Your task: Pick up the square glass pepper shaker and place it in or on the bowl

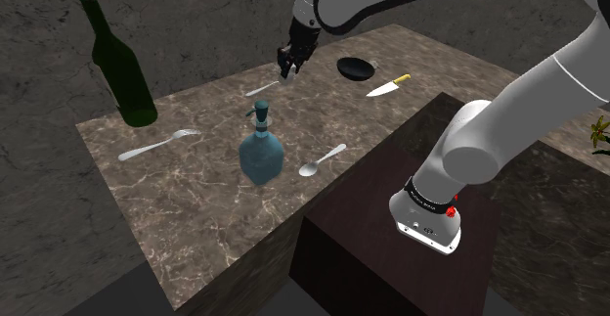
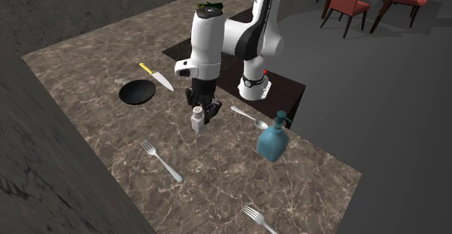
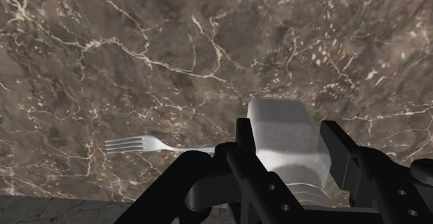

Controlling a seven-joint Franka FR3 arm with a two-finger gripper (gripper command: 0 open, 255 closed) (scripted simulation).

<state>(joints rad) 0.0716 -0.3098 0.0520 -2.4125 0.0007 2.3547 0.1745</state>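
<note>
My black gripper (image 1: 289, 66) (image 2: 203, 111) (image 3: 287, 139) is shut on the pepper shaker (image 2: 196, 118) (image 3: 283, 136), a pale, square, translucent block with a ribbed cap. The fingers (image 3: 242, 141) clasp it on both sides, and it appears lifted a little off the marble top. In the shoulder view the hand hides the shaker. The bowl (image 1: 357, 68) (image 2: 137, 92) is a shallow black dish on the counter. It lies to the shoulder view's right of the gripper and to the second exterior view's left of it.
A yellow-handled knife (image 1: 388, 87) (image 2: 156, 76) lies beside the bowl. A blue soap dispenser (image 1: 261, 153) (image 2: 274, 140), a spoon (image 1: 323, 159) (image 2: 248, 117), forks (image 2: 161, 160) (image 3: 149, 145) and a tall green bottle (image 1: 119, 65) share the marble counter (image 1: 196, 216). Rough dark walls border it.
</note>
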